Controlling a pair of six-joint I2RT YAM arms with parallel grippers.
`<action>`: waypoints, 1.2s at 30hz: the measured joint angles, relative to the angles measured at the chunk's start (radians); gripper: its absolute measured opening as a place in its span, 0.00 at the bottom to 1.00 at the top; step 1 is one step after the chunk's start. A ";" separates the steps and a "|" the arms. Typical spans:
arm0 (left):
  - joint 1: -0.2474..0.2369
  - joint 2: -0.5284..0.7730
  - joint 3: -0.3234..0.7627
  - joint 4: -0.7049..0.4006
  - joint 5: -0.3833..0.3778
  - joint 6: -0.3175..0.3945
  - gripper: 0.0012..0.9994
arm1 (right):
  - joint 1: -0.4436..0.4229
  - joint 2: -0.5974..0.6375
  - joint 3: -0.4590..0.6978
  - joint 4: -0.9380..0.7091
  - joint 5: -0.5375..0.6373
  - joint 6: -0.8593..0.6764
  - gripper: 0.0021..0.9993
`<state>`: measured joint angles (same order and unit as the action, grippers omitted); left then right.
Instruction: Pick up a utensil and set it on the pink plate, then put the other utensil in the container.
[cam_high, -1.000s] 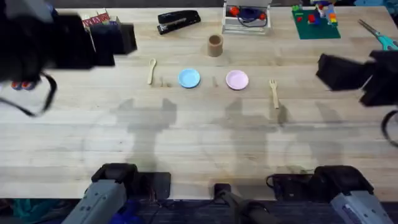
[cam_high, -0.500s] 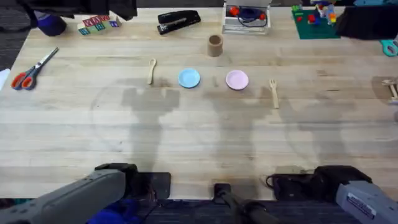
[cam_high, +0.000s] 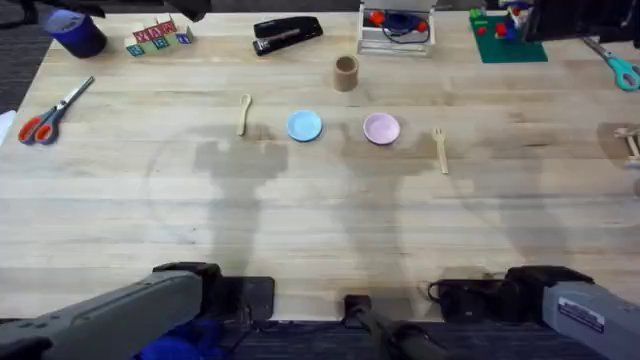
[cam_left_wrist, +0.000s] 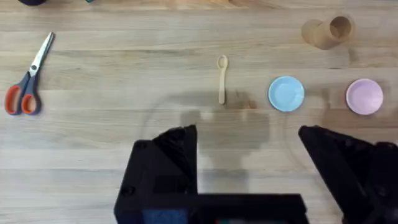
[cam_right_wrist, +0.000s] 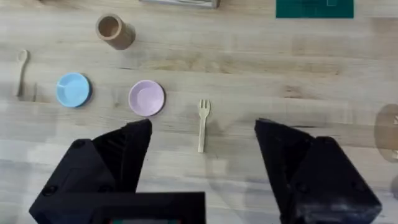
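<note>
Overhead, four small things in a row across the far half of the bench (cam_high: 320, 230): spoon (cam_high: 244, 112), blue plate (cam_high: 304, 125), pink plate (cam_high: 381, 128), fork (cam_high: 440, 148), reading from 9 o'clock to 3 o'clock. Spoon well apart from the blue plate, at its 9 o'clock, head toward 12 o'clock, lying flat on bare wood. Fork just beside the pink plate, at its 3 o'clock, prongs toward 12 o'clock, handle toward 6 o'clock, not touching the plate. Both plates bare. Cup (cam_high: 346, 72) upright at 12 o'clock of the gap between the two plates, near them but apart, nothing seen inside.

Farther out along the far edge: stapler (cam_high: 287, 33) at 11 o'clock of the cup, clear box (cam_high: 397, 27) at its 1 o'clock, green brick base (cam_high: 509, 36) beyond that toward 3 o'clock, letter blocks (cam_high: 158, 38) and a blue cup (cam_high: 77, 32) off toward 9 o'clock. Red-handled scissors (cam_high: 47, 113) near the left edge, teal scissors (cam_high: 610, 60) near the right edge.

Left tool (cam_left_wrist: 249, 140) open, fingers wide apart, held high above the bench with the spoon and blue plate seen beyond it, gripping nothing. Right tool (cam_right_wrist: 202, 140) likewise open and wide, high above the fork and pink plate, gripping nothing.
</note>
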<state>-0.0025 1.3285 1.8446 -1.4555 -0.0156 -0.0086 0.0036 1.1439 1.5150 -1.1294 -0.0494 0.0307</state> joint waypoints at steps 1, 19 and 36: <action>0.000 0.000 0.000 0.000 -0.003 0.000 0.99 | 0.000 0.000 0.000 0.000 0.000 0.000 1.00; 0.000 0.069 -0.152 0.013 -0.008 -0.041 1.00 | 0.000 -0.001 0.005 -0.003 0.000 0.000 1.00; -0.001 0.173 -0.533 0.334 -0.008 -0.093 1.00 | 0.000 -0.001 0.005 -0.004 0.000 0.000 1.00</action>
<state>-0.0032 1.5014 1.3121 -1.1213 -0.0231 -0.1013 0.0036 1.1431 1.5196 -1.1332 -0.0494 0.0307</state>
